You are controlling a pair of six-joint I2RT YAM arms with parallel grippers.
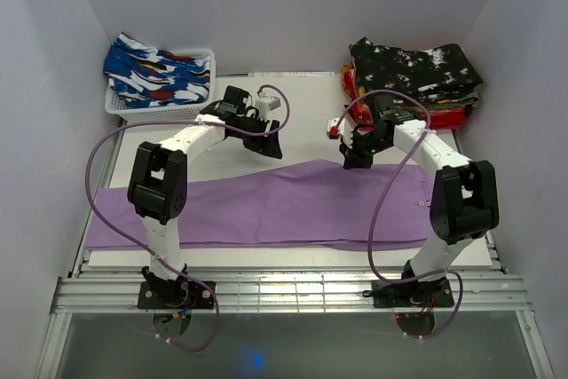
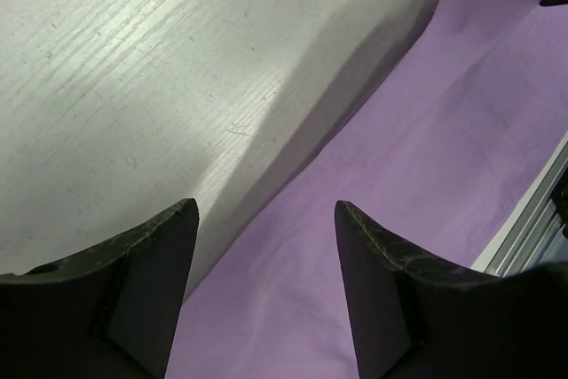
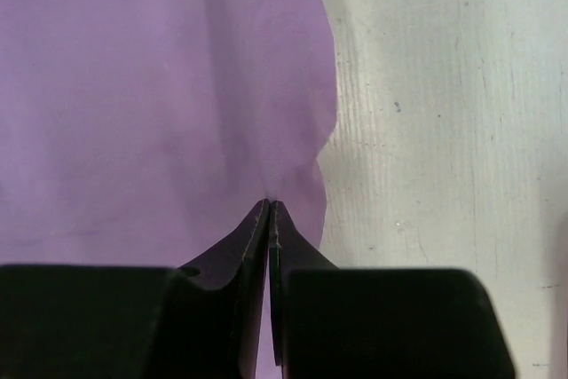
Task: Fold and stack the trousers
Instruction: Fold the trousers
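Observation:
Purple trousers [image 1: 266, 206] lie flat and lengthwise across the white table, from the left edge to the right arm. My left gripper [image 1: 266, 144] hovers open over their far edge, and the left wrist view shows the purple trousers [image 2: 399, 175] under the left gripper [image 2: 266, 210] with nothing between its fingers. My right gripper [image 1: 355, 159] is at the far edge further right. In the right wrist view the right gripper [image 3: 269, 203] is shut, pinching the trousers [image 3: 160, 86] at their edge, where the cloth puckers at the tips.
A white basket [image 1: 202, 55] holding blue patterned cloth stands at the back left. A stack of folded dark and red garments [image 1: 417, 77] sits at the back right. Bare white tabletop [image 1: 302, 122] lies behind the trousers. Metal rails [image 1: 293, 290] run along the near edge.

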